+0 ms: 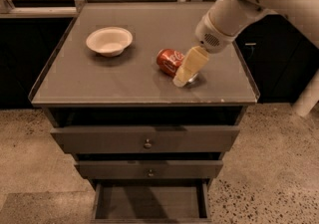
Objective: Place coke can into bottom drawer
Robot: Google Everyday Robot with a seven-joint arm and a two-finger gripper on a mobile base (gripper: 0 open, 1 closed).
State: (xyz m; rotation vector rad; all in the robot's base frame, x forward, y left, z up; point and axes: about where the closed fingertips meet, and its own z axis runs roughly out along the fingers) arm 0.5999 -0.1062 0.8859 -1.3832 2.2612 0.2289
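The coke can lies on its side on the cabinet top, right of centre, red with white script. My gripper hangs from the white arm and sits at the can's right end, covering that end. I cannot tell whether it touches the can. The bottom drawer is pulled open at the foot of the cabinet, a shallow dark tray with nothing in it.
An off-white bowl stands on the cabinet top, left of the can. The two upper drawers with round knobs are nearly shut. A raised rim runs around the top. Speckled floor lies in front and to the right.
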